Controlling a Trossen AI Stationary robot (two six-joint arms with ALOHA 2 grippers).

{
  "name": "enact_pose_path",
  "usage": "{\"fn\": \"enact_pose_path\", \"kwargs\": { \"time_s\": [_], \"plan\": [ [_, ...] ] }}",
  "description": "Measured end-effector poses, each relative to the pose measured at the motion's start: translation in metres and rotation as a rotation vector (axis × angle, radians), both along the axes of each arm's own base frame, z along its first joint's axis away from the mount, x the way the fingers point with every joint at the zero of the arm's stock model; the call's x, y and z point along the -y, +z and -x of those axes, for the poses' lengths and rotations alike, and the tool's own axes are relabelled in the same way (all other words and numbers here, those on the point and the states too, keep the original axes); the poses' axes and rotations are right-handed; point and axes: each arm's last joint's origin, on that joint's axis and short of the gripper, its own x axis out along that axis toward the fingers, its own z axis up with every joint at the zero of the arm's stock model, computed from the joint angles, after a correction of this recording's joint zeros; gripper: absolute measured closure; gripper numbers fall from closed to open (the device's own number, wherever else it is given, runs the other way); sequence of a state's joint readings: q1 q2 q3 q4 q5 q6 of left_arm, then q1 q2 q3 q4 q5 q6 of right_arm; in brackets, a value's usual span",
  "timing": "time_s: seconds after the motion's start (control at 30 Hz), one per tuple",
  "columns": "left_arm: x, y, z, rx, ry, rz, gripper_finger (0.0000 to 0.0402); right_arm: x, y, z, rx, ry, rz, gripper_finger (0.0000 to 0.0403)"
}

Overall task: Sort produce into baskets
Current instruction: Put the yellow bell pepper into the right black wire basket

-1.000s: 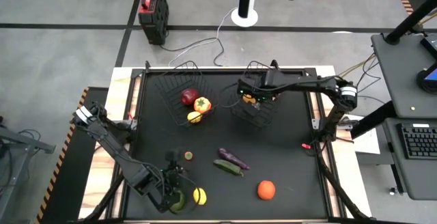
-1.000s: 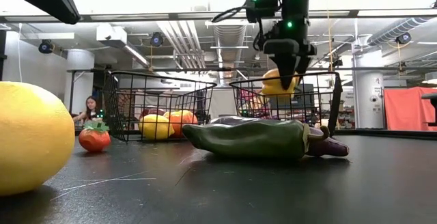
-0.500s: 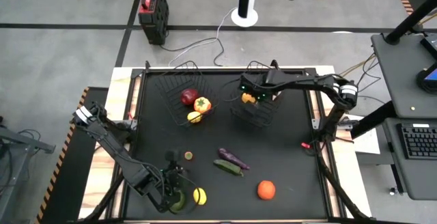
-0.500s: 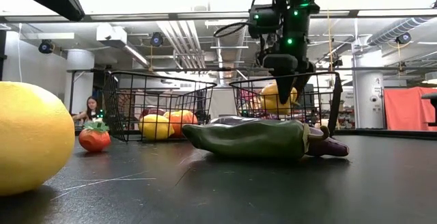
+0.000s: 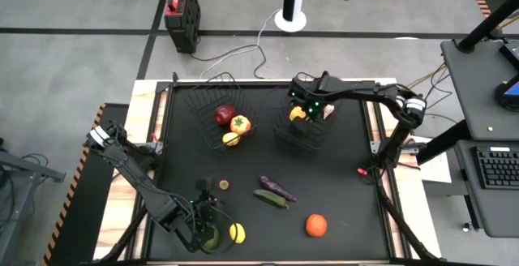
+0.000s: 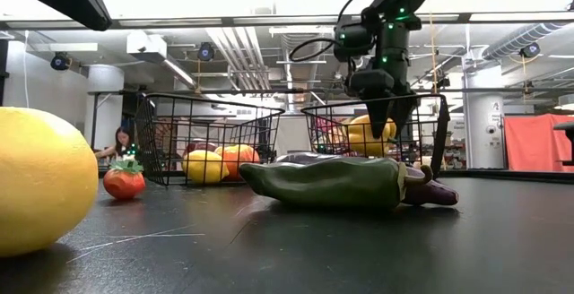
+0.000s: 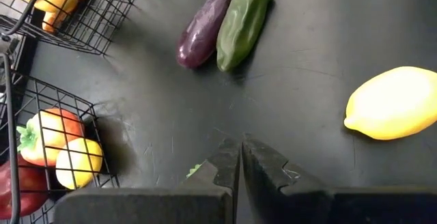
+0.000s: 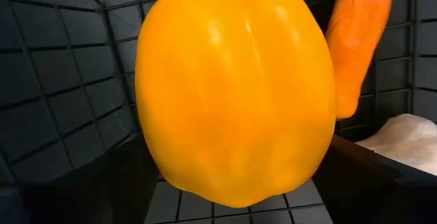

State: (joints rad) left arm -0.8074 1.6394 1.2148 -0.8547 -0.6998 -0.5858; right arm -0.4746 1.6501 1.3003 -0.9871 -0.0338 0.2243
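L basket (image 5: 212, 104): a red apple (image 5: 225, 114), an orange-red tomato-like piece (image 5: 240, 124) and a small yellow piece (image 5: 232, 139) are held inside; R basket (image 5: 306, 132): a yellow pepper (image 5: 298, 113), an orange carrot (image 8: 358, 33) and a whitish piece (image 8: 403, 138) are seen in it. Vs 1 s ago: the pepper, then carried up between the fingers above the rim, is now set lower, down among the wires; R gripper (image 5: 310, 109) is shifted toward the basket's far side. L gripper (image 7: 241, 157) is kept shut on nothing, low at the table's near edge beside a lemon (image 5: 237, 233). R gripper is spread wide w/ the pepper just in front, between its fingers; grip or release can't be told.
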Motion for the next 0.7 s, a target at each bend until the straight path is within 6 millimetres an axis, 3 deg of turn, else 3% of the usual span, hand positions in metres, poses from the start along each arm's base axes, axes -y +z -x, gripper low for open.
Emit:
{"fn": "enact_pose_path", "kwargs": {
  "time_s": [0.47, 0.7],
  "plan": [
    [0.0, 0.0, 0.0, 0.012, 0.005, -0.011, 0.04, 0.007, -0.003, 0.004, -0.023, 0.094, 0.033, 0.0078],
    [0.0, 0.0, 0.0, 0.012, 0.006, -0.01, 0.04, 0.005, -0.017, 0.009, -0.066, 0.109, 0.062, 0.0078]
  ]
}}
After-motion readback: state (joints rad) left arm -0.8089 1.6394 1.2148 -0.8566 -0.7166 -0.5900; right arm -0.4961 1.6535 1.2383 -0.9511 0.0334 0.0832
